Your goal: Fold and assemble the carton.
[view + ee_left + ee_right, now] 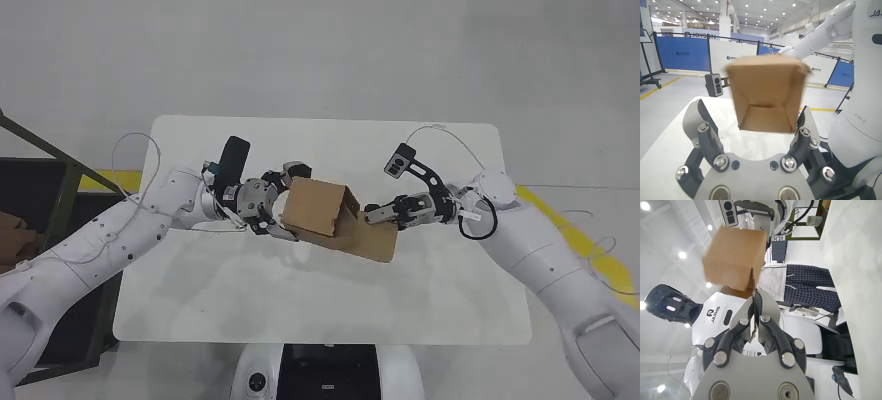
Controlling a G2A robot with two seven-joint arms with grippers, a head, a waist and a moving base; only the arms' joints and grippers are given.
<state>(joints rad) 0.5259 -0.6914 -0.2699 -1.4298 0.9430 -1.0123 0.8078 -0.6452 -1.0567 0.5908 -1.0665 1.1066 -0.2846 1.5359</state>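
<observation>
Carton (318, 205) part-folded, right tool (755, 297) clamped on its flap edge, left tool (753, 105) spread wide at the open end, you can't tell if it touches.

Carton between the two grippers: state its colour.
Plain brown cardboard. The carton shows best in the right wrist view.

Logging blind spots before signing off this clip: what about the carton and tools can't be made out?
1. Left wrist view: creases of the carton, lost to blur.
2. Whether the left tool touches the carton: too small in the top view, blurred in the left wrist view.
3. Right wrist view: the carton's open end, turned away behind its own walls.
</observation>
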